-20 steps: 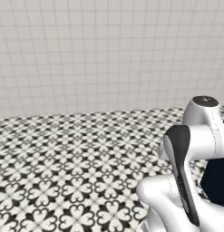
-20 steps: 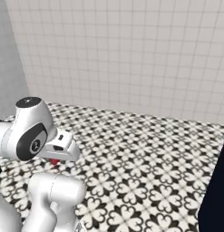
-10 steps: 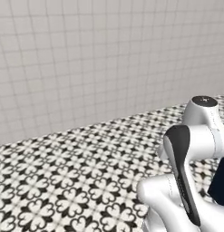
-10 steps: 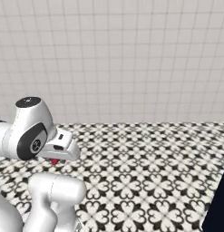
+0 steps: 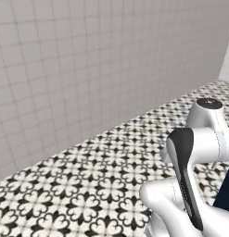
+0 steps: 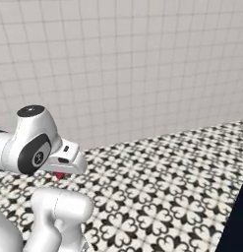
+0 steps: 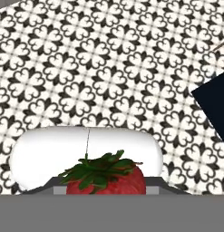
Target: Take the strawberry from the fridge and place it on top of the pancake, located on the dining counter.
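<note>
While the pincer [image 7: 106, 188] clamps the strawberry [image 7: 106, 177], patterned floor [image 5: 79, 199] meets grey-tiled wall [image 5: 88, 69].

Pale grey tiled wall [image 5: 88, 69]; black-and-white patterned floor [image 6: 162, 197]; dark navy edge [image 7: 215, 104].

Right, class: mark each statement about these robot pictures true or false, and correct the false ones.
1. The strawberry sits in the end effector, green leaves showing in the hand view. True.
2. The floor is plain brown wood. False: it has black-and-white patterned tiles.
3. The wall ahead of the robot is covered in pale square tiles. True.
4. The pancake plate lies on the floor beside the arm. False: no plate is on the floor that shows.
5. In the right base view a bit of red peeks out under the arm's wrist. True.
</note>
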You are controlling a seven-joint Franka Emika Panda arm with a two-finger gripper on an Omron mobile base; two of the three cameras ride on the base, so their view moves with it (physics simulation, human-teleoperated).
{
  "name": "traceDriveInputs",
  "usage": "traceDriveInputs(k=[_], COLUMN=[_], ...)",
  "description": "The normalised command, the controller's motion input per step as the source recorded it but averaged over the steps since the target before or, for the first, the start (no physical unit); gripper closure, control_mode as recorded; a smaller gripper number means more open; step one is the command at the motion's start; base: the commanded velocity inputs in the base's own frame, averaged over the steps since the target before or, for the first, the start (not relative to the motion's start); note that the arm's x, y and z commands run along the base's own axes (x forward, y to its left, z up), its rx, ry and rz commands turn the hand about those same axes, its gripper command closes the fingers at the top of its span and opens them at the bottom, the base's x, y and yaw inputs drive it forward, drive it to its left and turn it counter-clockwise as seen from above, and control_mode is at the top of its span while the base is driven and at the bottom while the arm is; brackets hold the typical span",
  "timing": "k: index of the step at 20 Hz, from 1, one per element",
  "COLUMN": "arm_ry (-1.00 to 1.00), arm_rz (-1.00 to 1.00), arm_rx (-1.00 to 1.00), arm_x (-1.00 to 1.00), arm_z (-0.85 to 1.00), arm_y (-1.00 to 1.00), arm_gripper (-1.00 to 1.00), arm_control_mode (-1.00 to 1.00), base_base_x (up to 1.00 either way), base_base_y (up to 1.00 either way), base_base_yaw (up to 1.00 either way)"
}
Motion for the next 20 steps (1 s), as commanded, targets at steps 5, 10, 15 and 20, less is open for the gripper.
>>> traceDriveInputs(k=[5,10,15,20], arm_ry=[0.0,0.0,0.0,0.0], arm_rz=[0.0,0.0,0.0,0.0], arm_rx=[0.0,0.0,0.0,0.0], arm_x=[0.0,0.0,0.0,0.0], arm_z=[0.0,0.0,0.0,0.0], arm_y=[0.0,0.0,0.0,0.0], arm_gripper=[1.0,1.0,1.0,1.0], arm_control_mode=[1.0,1.0,1.0,1.0], base_base_x=[1.0,1.0,1.0,0.97], base_base_y=[0.35,0.22,0.19,0.41], base_base_yaw=[-0.55,-0.57,-0.61,-0.65])
